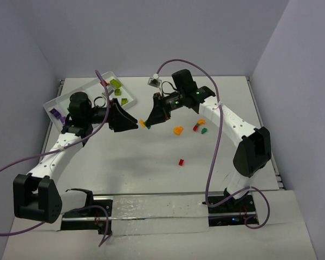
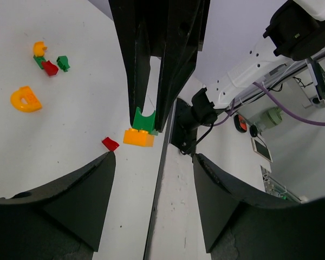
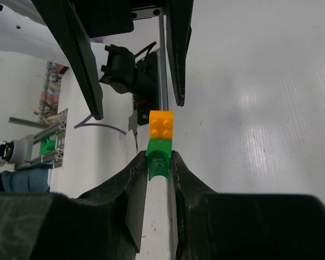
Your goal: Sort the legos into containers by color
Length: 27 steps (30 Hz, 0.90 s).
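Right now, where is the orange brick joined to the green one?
The orange brick hangs above mid-table in the top view, stuck on the green brick pinched by the right gripper, just ahead of the open left gripper.

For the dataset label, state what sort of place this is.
Probably a robotics lab bench: two cabled robot arms on a white table enclosed by plain panels, with loose Lego bricks and a white sorting tray as a staged exercise.
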Each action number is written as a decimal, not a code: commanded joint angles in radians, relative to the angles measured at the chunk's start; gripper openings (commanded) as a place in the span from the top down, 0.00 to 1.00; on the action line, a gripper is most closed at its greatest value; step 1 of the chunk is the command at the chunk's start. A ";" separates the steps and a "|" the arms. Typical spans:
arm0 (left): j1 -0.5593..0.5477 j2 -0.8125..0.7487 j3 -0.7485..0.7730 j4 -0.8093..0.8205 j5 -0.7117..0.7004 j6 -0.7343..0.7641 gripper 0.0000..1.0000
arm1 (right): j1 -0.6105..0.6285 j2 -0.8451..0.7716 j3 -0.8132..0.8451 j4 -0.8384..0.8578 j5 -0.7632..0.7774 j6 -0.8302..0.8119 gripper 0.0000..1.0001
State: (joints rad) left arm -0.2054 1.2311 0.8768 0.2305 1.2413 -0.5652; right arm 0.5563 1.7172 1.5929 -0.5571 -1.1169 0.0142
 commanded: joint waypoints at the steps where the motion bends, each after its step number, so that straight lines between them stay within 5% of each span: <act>1: -0.016 0.006 0.035 0.008 0.002 0.022 0.32 | 0.014 -0.055 0.011 0.022 -0.044 0.007 1.00; 15: -0.046 0.027 0.042 0.029 -0.012 0.004 0.41 | 0.027 -0.038 0.031 -0.010 -0.059 -0.002 1.00; 27: -0.051 0.039 0.036 0.067 -0.014 -0.031 0.62 | 0.034 -0.019 0.052 -0.050 -0.075 -0.042 1.00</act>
State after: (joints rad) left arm -0.2489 1.2617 0.8795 0.2363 1.2270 -0.5770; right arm 0.5781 1.7172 1.5990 -0.5934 -1.1572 -0.0021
